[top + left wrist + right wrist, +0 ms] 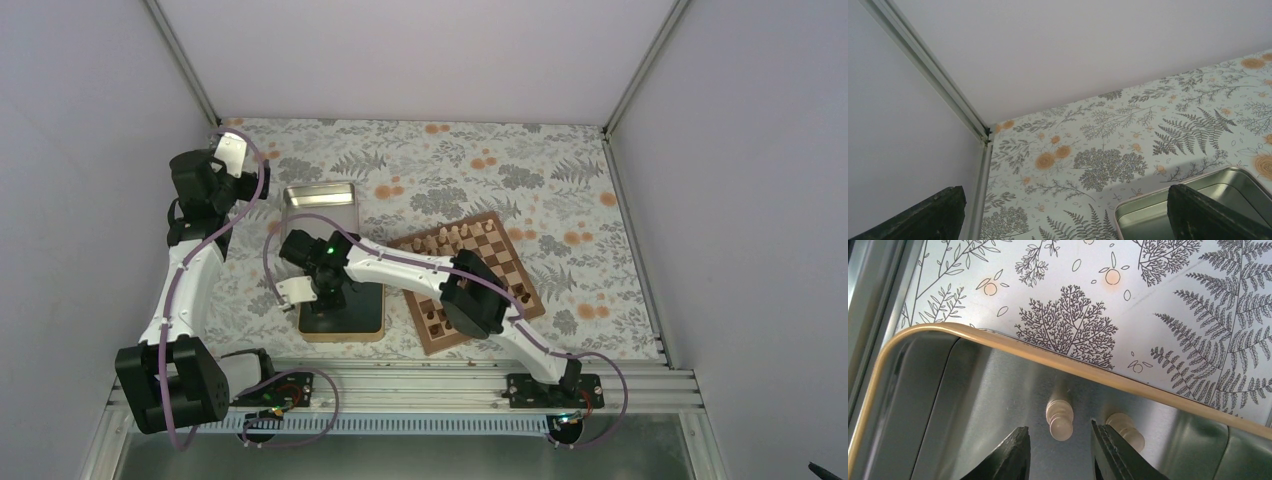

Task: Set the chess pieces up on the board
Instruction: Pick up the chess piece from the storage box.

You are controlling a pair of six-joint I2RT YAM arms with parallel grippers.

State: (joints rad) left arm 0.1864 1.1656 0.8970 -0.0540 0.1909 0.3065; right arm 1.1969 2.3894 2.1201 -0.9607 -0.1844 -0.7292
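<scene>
My right end effector (1060, 447) hangs open over the gold-rimmed tin (998, 342). A pale pawn (1060, 417) stands upright just ahead of the gap between its tips, not yet pinched. A second pale piece (1125, 430) stands just outside the right tip. I judge this the pick step: ease forward, close on the pawn, lift, then carry it to the board (505, 262), well apart, back along the arm. The left end effector (1063, 220) is open and empty.

both arms (400, 268): white shells, black joints, looping purple cables (one green light), dark tapered fingers (1015, 456).
</scene>
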